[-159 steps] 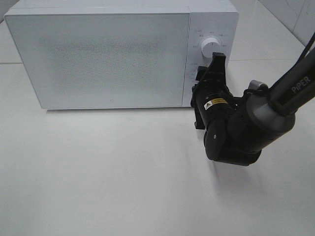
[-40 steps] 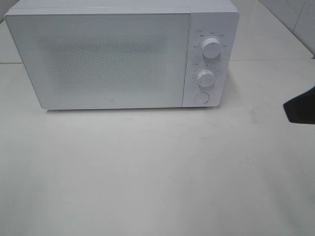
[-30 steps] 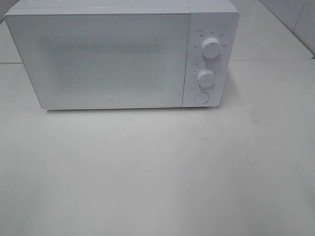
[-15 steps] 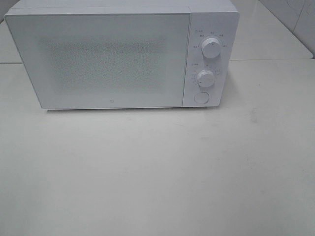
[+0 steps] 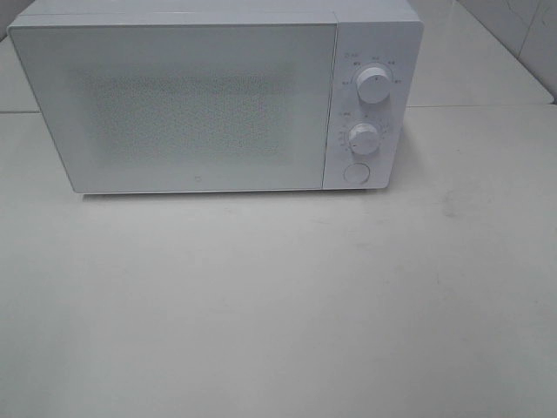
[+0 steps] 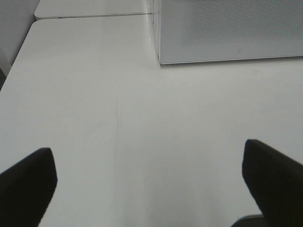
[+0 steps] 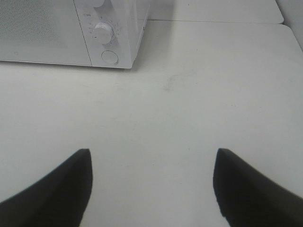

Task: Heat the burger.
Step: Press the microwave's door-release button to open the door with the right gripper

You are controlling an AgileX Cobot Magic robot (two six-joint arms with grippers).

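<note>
Microwave shut, both grippers idle: a white microwave (image 5: 200, 96) stands at the 12 o'clock end of a pale table (image 5: 278, 305), its door (image 5: 174, 109) closed flush, as the high camera sees it. The door's speckled, frosted panel gives no look inside. The burger is in sight in none of the 3 views, so where it lies cannot be told.

At the door's 3 o'clock side runs the control strip. There 2 white knobs sit in a column, the upper knob (image 5: 373, 84) at 12 o'clock of the lower knob (image 5: 363, 138). A round button (image 5: 355, 173) sits just beside the lower knob, at its 6 o'clock. From the microwave's front edge to the table's 6 o'clock end the tabletop lies plain and white.

The grippers show only in their own wrist cameras. The left gripper (image 6: 147, 149) hangs over the tabletop with its 2 dark fingers (image 6: 28, 184) spread wide, nothing between them. The door end of the microwave stands well apart ahead of it.

The right gripper (image 7: 152, 152) also hangs over the tabletop, its 2 fingers (image 7: 246, 189) parted and gripping nothing. It faces the microwave's control end, well apart from it, where the lower knob and the round button show.
</note>
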